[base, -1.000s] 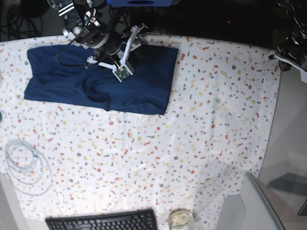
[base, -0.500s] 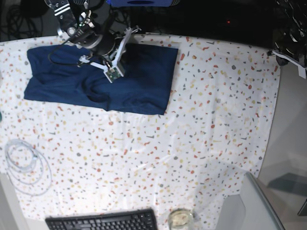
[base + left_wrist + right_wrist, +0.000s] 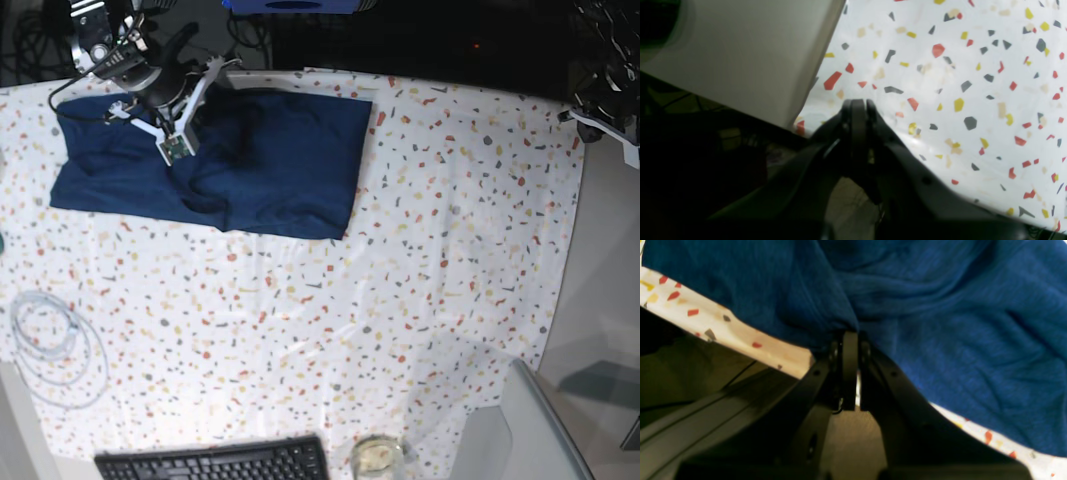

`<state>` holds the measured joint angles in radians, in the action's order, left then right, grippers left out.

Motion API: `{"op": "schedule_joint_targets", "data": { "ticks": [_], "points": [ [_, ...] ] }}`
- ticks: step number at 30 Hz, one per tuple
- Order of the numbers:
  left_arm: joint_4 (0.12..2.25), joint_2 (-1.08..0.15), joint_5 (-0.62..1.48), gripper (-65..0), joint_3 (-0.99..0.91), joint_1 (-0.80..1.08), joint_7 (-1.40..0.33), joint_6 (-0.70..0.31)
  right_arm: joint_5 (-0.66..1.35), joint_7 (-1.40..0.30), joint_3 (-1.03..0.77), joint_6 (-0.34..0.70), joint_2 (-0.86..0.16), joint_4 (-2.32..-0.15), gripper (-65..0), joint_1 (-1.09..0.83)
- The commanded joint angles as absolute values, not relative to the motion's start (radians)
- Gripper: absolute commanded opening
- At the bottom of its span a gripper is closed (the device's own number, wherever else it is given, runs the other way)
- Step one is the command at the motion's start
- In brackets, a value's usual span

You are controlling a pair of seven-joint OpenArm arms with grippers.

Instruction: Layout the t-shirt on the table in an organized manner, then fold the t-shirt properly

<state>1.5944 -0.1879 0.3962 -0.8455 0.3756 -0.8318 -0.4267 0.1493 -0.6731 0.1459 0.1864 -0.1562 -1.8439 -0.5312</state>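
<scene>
The navy t-shirt [image 3: 270,170] lies spread at the far left of the speckled table [image 3: 400,300], with some rumpling near its far edge. My right gripper [image 3: 850,336] is shut on a pinch of the t-shirt [image 3: 940,340] at that far edge, and fabric bunches up around the tips. In the base view this right gripper [image 3: 220,68] sits over the shirt's upper edge. My left gripper [image 3: 857,103] is shut on nothing and hangs over the table's [image 3: 957,83] far right corner, away from the shirt. The left arm [image 3: 605,95] shows at the base view's top right.
A coiled white cable [image 3: 50,345] lies at the left front. A black keyboard [image 3: 215,462] and a small glass [image 3: 375,455] sit at the front edge. A plain grey surface [image 3: 605,300] borders the table's right side. A pale panel [image 3: 740,50] stands at the table's front right.
My right arm has slid left along the shirt's far edge and its jaws have closed on the fabric. The left arm has stayed put.
</scene>
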Motion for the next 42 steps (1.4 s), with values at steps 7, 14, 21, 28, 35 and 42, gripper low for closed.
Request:
{"op": "schedule_joint_targets", "data": {
  "ticks": [7, 14, 21, 28, 35, 42],
  "points": [
    [1.61, -0.206, 0.404, -65.0, -0.852, 0.366, -0.816, -0.427, 0.159, -0.656, 0.142, 0.188, -0.153, -1.854, -64.5, -0.559],
    [1.61, -0.208, 0.404, -65.0, -0.852, 0.366, -0.816, -0.427, 0.159, -0.656, 0.139, 0.179, -0.151, -1.84, -64.1, -0.567],
    [1.567, -0.234, 0.404, -65.0, -0.852, 0.366, -0.816, -0.427, 0.159, -0.691, 0.139, -0.007, -0.151, -1.862, -62.0, -0.576],
    [1.547, -0.237, 0.404, -65.0, -0.852, 0.366, -0.816, -0.427, 0.159, -0.693, 0.148, -0.14, -0.153, -1.979, -38.4, -0.61],
    [1.555, -0.239, 0.404, -65.0, -0.858, 0.366, -0.814, -0.427, 0.159, -0.739, 0.148, -0.151, -0.153, -2.0, -32.3, -0.621],
    [1.549, -0.239, 0.404, -65.0, -0.858, 0.364, -0.814, -0.427, 0.159, -0.656, 0.163, -0.145, -0.154, -2.006, -32.4, -0.622]
  ]
}}
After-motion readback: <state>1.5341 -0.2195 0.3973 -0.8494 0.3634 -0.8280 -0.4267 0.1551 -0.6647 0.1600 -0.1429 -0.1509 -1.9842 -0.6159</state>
